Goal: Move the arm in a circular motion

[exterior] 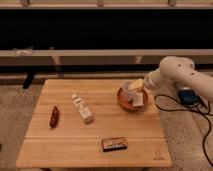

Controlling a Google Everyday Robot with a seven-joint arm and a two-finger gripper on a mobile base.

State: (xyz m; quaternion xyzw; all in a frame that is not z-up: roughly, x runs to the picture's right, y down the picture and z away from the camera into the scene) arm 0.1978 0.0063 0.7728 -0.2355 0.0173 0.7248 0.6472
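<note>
The glossy white arm (pixel 180 75) reaches in from the right edge of the camera view, its bulbous joint above the table's right side. Its pale yellowish tip, the gripper (pixel 134 89), hangs over a reddish-brown bowl (pixel 131 102) at the right of the wooden table (pixel 95 135).
On the table lie a white bottle (pixel 82 108) on its side, a dark red packet (pixel 54 116) at the left and a dark flat box (pixel 114 144) near the front edge. A black cable (pixel 176 107) and a blue object (pixel 188 96) lie on the floor at the right. A low wall runs behind.
</note>
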